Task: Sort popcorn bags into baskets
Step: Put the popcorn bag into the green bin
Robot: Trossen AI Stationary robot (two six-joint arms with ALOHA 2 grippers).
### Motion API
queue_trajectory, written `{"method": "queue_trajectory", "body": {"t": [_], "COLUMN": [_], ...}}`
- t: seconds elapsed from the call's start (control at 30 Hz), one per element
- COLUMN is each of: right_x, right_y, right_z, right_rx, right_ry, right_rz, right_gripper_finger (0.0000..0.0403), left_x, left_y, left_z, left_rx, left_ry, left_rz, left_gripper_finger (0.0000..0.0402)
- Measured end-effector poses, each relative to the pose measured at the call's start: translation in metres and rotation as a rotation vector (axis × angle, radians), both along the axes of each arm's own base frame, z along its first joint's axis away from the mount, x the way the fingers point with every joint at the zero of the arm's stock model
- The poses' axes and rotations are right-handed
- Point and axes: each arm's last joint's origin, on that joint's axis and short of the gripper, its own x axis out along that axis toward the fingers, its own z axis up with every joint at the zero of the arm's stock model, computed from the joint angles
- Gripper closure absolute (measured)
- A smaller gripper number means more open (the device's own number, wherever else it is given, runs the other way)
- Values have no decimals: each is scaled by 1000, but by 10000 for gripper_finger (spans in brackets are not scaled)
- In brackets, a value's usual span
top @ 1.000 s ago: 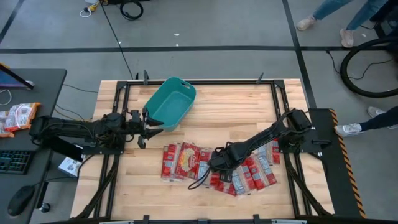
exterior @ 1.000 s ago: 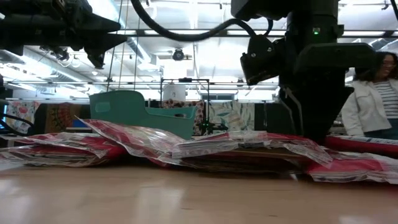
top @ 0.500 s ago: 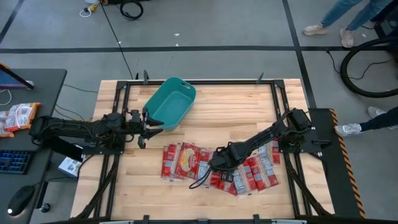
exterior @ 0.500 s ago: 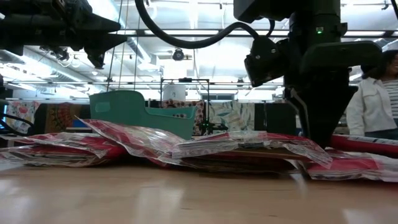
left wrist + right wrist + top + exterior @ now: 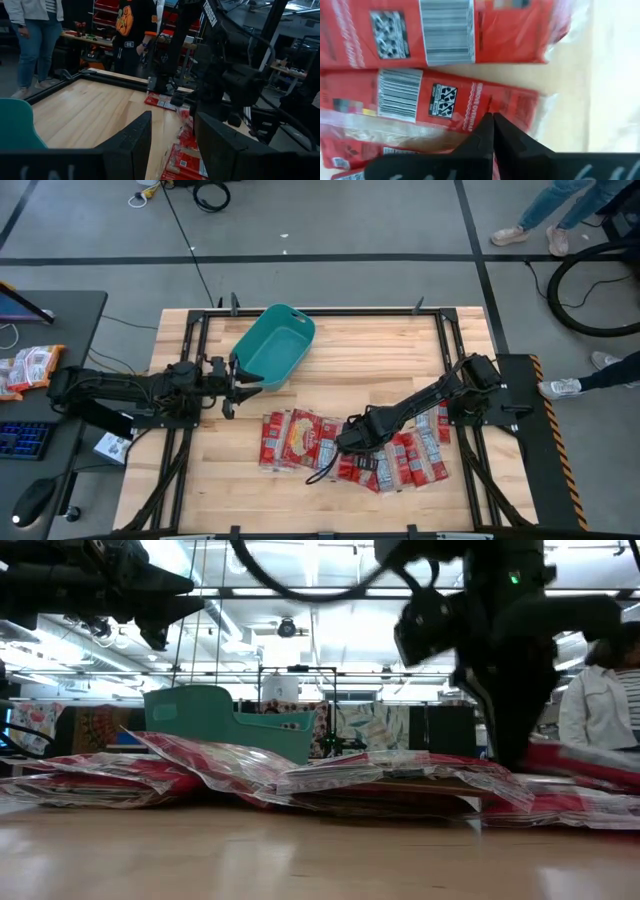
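From above, the right arm reaches from the tabletop's [image 5: 400, 360] right edge diagonally toward the middle, its right tool [image 5: 345, 442] low over the heap of popcorn bags [image 5: 300, 440] spread across the near central part of the wood. The left arm lies stretched along the left side, its left tool [image 5: 243, 377] hovering just beside the near-left wall of the teal basket [image 5: 278, 345], which sits tilted at the far left-centre, apart from the heap.

At table height, the red bags [image 5: 230, 775] lie in an overlapping, slightly puffed pile, with the teal basket [image 5: 200, 715] behind them. The right arm comes down steeply on the right, and the right tool [image 5: 515, 745] dips behind the top of the pile. A person in a white jacket [image 5: 600, 700] stands beyond.

The left wrist camera looks across bare wood toward the pile [image 5: 175, 150], and the left tool's [image 5: 172, 145] fingers stand clearly apart with nothing between them.

The right wrist camera looks straight down on barcoded red packets [image 5: 445, 105]; the right tool's [image 5: 493, 120] tips meet together, pressed against a packet's clear edge, though I cannot tell whether any film is pinched between them.
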Motion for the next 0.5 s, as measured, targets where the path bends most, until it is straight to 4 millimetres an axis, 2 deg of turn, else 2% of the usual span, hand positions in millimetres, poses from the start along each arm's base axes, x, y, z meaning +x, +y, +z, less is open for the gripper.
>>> {"method": "queue_trajectory", "body": {"t": [0.2, 0.5], "right_x": [11, 35], "right_y": [-2, -18], "right_z": [37, 88], "right_rx": [-112, -216], "right_ry": [-35, -174], "right_rz": [61, 132], "right_gripper_finger": [399, 401], "left_x": [1, 10], "left_y": [0, -2], "left_z": [0, -7], "left_rx": [9, 18], "left_ry": [3, 35], "left_rz": [1, -69], "left_gripper_finger": [246, 246]}}
